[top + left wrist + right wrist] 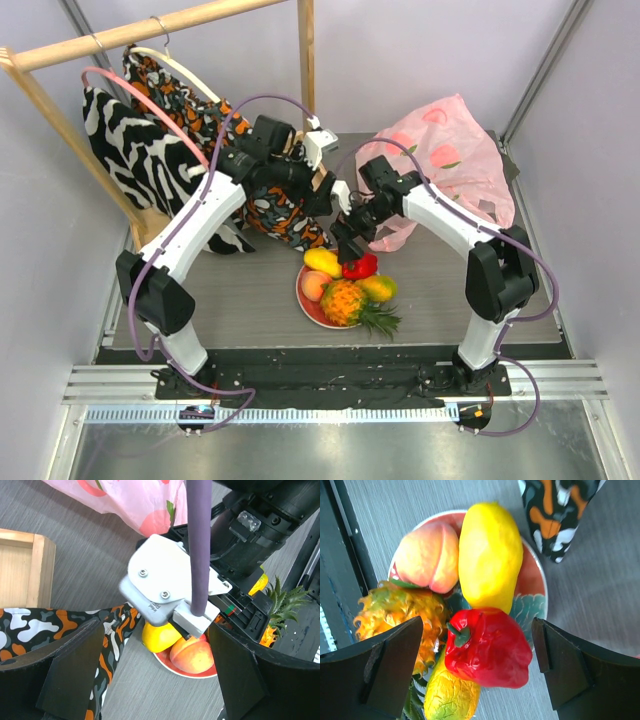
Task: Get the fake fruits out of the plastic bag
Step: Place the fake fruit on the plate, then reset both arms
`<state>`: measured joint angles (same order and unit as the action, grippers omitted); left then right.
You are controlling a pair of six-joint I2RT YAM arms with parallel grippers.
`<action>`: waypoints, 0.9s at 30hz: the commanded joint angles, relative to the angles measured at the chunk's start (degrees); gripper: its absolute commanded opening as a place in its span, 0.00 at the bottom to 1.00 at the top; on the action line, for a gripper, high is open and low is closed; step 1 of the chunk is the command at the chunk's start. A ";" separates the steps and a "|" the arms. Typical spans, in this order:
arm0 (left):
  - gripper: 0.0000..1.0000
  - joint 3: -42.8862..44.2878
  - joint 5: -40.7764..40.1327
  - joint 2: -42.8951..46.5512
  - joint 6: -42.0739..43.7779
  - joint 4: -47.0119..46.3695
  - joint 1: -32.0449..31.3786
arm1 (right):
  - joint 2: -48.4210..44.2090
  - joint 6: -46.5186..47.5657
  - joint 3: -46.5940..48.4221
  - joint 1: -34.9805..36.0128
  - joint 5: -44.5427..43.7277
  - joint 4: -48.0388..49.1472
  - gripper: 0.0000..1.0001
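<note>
Pepper [487, 647] lies straight below the right hand [346, 248], which is spread apart and empty; the left hand [330, 197], also apart, hangs farther from it.

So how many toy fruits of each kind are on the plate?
Pineapple: 1
Peach: 1
Yellow mango: 1
Red pepper: 1
Yellow-green fruit: 1
Total: 5

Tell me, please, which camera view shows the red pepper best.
The right wrist view: the red pepper fills the centre, stem and all, lying against the yellow mango on the plate. The top external view shows it small, beside the right tool. In the left wrist view the right arm hides it.
</note>
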<state>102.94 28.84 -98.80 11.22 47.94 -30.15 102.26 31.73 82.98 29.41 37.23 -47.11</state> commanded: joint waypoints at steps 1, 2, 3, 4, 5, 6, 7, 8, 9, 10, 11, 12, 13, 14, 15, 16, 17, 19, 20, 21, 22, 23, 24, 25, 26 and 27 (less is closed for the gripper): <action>0.91 0.60 1.75 2.12 0.73 -0.84 0.01 | 0.31 -2.54 3.33 0.21 1.44 -0.35 1.00; 0.90 0.60 1.75 2.12 0.90 -0.83 0.09 | 0.31 -2.63 3.42 0.21 1.44 -0.09 1.00; 0.91 0.69 1.66 2.21 0.91 -0.75 0.09 | 0.22 -2.81 3.94 0.12 1.35 0.00 1.00; 0.91 0.77 1.74 2.30 0.91 -0.66 0.01 | -0.04 -3.24 4.38 0.12 1.09 -0.08 1.00; 0.91 0.86 1.57 2.47 0.91 -0.57 0.09 | -0.21 -3.51 5.69 -0.05 0.65 -0.08 0.99; 0.91 1.04 1.48 2.65 0.91 -0.57 0.09 | -0.56 -3.86 6.31 -0.23 0.21 -0.08 1.00; 0.91 1.30 1.22 3.00 0.99 -0.48 0.01 | -0.92 -4.82 7.19 -1.36 -0.84 -0.08 1.00; 0.92 1.56 -0.35 3.26 0.65 -0.48 0.09 | -1.62 -5.61 9.46 -2.24 -1.80 -0.43 1.00; 0.93 1.65 -1.76 3.96 0.47 -0.31 0.09 | -2.14 -6.58 10.79 -3.82 -3.47 -0.61 1.00; 0.94 1.83 -3.25 4.75 0.38 -0.05 0.01 | -2.67 -8.07 12.19 -8.01 -5.31 -0.52 1.00; 1.00 1.57 -4.48 7.55 1.51 0.48 0.09 | -3.37 -10.78 15.51 -11.18 -5.68 -0.52 1.00; 1.00 0.00 -5.89 9.31 2.65 0.48 0.09 | -3.21 -13.16 17.55 -14.00 -6.64 -0.44 1.00; 1.00 -1.23 -6.34 11.16 3.97 -0.04 0.09 | -2.68 -15.62 20.00 -16.55 -11.00 -0.52 1.00; 1.00 -2.64 -6.86 15.44 5.72 -0.65 0.09 | -0.94 -20.60 25.34 -21.88 -13.22 -0.96 1.00; 1.00 -5.18 -7.74 17.31 6.70 -1.09 0.09 | 0.04 -22.56 28.00 -24.03 -15.07 -1.49 1.00; 1.00 -6.42 -8.01 19.33 7.49 -1.79 0.09 | 0.83 -24.50 30.38 -26.22 -17.17 -1.66 1.00; 1.00 -7.30 -8.27 22.31 8.19 -1.89 0.01 | 1.19 -27.13 32.49 -28.68 -21.46 -1.06 0.99; 1.00 -9.41 -10.02 24.70 8.29 -1.19 0.01 | -0.47 -27.51 31.37 -30.27 -27.36 1.13 1.00; 1.00 -10.03 -10.90 25.58 8.38 -0.49 0.09 | -1.26 -27.25 29.63 -30.37 -32.52 2.80 1.00; 1.00 -12.12 -11.52 27.77 8.81 0.30 0.09 | -2.92 -26.81 28.74 -30.38 -34.14 3.16 1.00; 1.00 -13.62 -13.79 28.92 8.73 0.92 0.01 | -3.64 -26.80 27.86 -30.38 -35.29 3.25 1.00; 1.00 -15.38 -15.03 30.41 8.64 1.01 0.18 | -4.43 -26.54 26.11 -30.38 -35.65 3.17 1.00; 1.00 -18.79 -15.65 33.12 8.90 1.10 0.27 | -5.31 -25.93 24.96 -30.38 -35.56 3.25 1.00; 1.00 -20.48 -15.83 34.89 9.34 1.10 0.44 | -7.32 -25.84 23.73 -30.38 -35.30 3.26 1.00; 1.00 -21.89 -16.44 36.30 9.34 0.93 0.62 | -8.03 -26.01 21.46 -30.38 -35.21 3.34 1.00; 1.00 -24.08 -17.06 37.53 8.91 0.66 0.71 | -8.91 -26.45 20.48 -30.38 -35.30 3.17 1.00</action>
<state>85.60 16.40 -64.03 18.92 47.29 -29.93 98.83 7.07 107.79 -2.33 5.85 -44.07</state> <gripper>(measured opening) 0.996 0.996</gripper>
